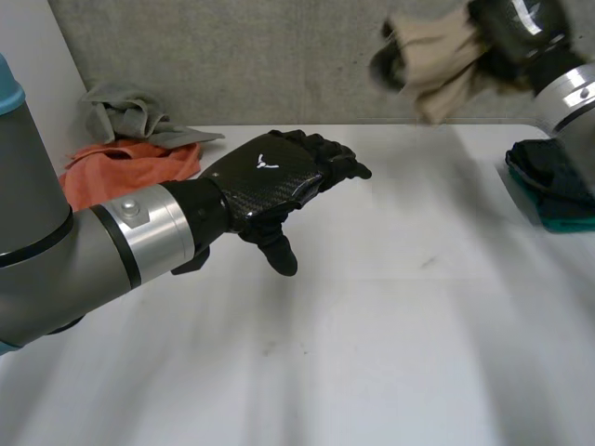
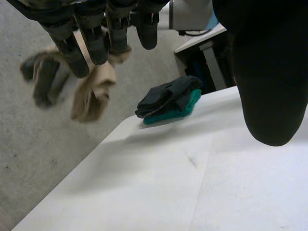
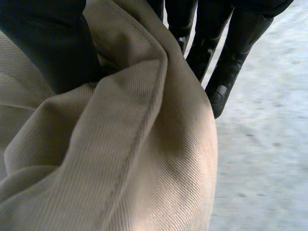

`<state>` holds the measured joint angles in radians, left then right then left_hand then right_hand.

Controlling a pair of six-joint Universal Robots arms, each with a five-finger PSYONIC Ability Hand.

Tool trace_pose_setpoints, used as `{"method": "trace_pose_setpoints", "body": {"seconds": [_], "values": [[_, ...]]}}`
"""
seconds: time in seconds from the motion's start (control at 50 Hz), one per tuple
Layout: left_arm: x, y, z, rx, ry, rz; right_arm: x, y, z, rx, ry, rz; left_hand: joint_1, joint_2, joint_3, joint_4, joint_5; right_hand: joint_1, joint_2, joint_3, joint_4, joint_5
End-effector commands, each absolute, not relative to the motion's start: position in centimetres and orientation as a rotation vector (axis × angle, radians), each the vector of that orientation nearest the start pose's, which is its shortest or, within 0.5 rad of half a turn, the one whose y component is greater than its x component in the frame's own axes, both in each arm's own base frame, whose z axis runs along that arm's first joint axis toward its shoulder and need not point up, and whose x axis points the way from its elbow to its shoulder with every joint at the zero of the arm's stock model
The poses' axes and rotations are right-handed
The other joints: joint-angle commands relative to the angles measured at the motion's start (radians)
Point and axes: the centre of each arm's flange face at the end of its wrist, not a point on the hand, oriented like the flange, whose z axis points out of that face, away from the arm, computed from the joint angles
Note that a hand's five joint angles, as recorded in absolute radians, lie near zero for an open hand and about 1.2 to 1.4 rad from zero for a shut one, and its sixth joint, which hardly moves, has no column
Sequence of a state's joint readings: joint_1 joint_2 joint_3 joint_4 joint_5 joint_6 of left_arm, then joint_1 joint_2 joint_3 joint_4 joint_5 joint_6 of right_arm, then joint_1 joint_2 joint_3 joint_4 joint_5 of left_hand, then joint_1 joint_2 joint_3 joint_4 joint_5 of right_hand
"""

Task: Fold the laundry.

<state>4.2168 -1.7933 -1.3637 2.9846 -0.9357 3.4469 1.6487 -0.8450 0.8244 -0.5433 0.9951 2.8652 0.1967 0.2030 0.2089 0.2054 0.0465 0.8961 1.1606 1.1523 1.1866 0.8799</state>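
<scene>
Left hand hovers empty, relaxed; right hand clutches bunched beige cloth aloft: soft, light, likely best taken by hem.

Beige ribbed corduroy cloth, bunched and clutched aloft in the right hand over the far right of the white table, folded black cloth stacked on folded teal cloth at the right edge, crumpled grey cloth lying partly on rumpled orange cloth at the far left.
</scene>
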Motion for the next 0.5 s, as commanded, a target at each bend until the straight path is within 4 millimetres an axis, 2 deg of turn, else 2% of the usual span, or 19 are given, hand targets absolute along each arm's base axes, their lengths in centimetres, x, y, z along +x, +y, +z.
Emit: {"method": "trace_pose_setpoints", "body": {"seconds": [0.02, 0.06, 0.12, 0.14, 0.2, 0.22, 0.26, 0.28, 0.34, 0.36, 0.42, 0.44, 0.5], "values": [[-31.8, -19.8, 28.9, -1.246, -1.572, 1.559, 15.3, -51.8, 31.3, -0.927, 1.136, -2.688, 0.008, 0.002, -0.004, -0.001, -0.016, 0.5, 0.236, 0.244, 0.21, 0.342], [-31.8, -19.8, 28.9, -1.246, -1.573, 1.558, 12.6, -53.0, 30.4, -0.935, 1.122, -2.725, 0.011, 0.005, -0.001, 0.002, -0.013, 0.5, 0.236, 0.244, 0.21, 0.342], [-31.8, -19.7, 28.8, -1.247, -1.575, 1.553, 10.1, -54.2, 29.1, -0.92, 1.116, -2.75, 0.011, 0.005, -0.001, 0.002, -0.013, 0.5, 0.236, 0.244, 0.21, 0.342], [-31.8, -19.8, 28.9, -1.246, -1.575, 1.556, 8.6, -54.8, 28.1, -0.898, 1.125, -2.749, 0.011, 0.005, -0.001, 0.002, -0.013, 0.5, 0.236, 0.244, 0.21, 0.342], [-31.8, -19.8, 28.8, -1.246, -1.576, 1.554, 6.1, -55.5, 26.3, -0.859, 1.166, -2.744, 0.011, 0.005, -0.001, 0.002, -0.013, 0.5, 0.236, 0.244, 0.21, 0.342], [-31.8, -19.8, 28.8, -1.246, -1.576, 1.554, 4.7, -55.9, 24.8, -0.842, 1.203, -2.734, 0.014, 0.008, 0.002, 0.005, -0.01, 0.5, 0.236, 0.244, 0.21, 0.342], [-31.8, -19.8, 28.8, -1.246, -1.576, 1.554, 3.4, -56.1, 22.9, -0.836, 1.252, -2.715, 0.014, 0.008, 0.002, 0.005, -0.01, 0.5, 0.236, 0.244, 0.21, 0.342], [-31.8, -19.8, 28.8, -1.247, -1.577, 1.554, 2.1, -56.3, 21.2, -0.841, 1.299, -2.696, 0.014, 0.008, 0.002, 0.005, -0.01, 0.5, 0.236, 0.244, 0.21, 0.342], [-31.8, -19.8, 28.7, -1.248, -1.578, 1.55, 0.7, -56.2, 18.4, -0.867, 1.365, -2.641, 0.014, 0.008, 0.002, 0.005, -0.01, 0.5, 0.236, 0.244, 0.21, 0.342], [-31.8, -19.8, 28.7, -1.248, -1.578, 1.55, 0.0, -56.1, 16.5, -0.879, 1.406, -2.603, 0.014, 0.008, 0.002, 0.005, -0.01, 0.5, 0.236, 0.244, 0.21, 0.342], [-31.8, -19.8, 28.5, -1.247, -1.584, 1.544, -1.1, -55.8, 14.2, -0.894, 1.456, -2.571, 0.014, 0.008, 0.002, 0.005, -0.01, 0.5, 0.236, 0.244, 0.21, 0.342], [-31.8, -19.9, 28.3, -1.246, -1.591, 1.541, -2.2, -55.6, 13.0, -0.893, 1.495, -2.556, 0.014, 0.008, 0.002, 0.005, -0.01, 0.5, 0.236, 0.244, 0.21, 0.342], [-31.8, -20.0, 28.2, -1.242, -1.603, 1.545, -3.3, -55.1, 11.3, -0.887, 1.544, -2.526, 0.014, 0.008, 0.002, 0.005, -0.01, 0.5, 0.236, 0.244, 0.21, 0.342]]}}
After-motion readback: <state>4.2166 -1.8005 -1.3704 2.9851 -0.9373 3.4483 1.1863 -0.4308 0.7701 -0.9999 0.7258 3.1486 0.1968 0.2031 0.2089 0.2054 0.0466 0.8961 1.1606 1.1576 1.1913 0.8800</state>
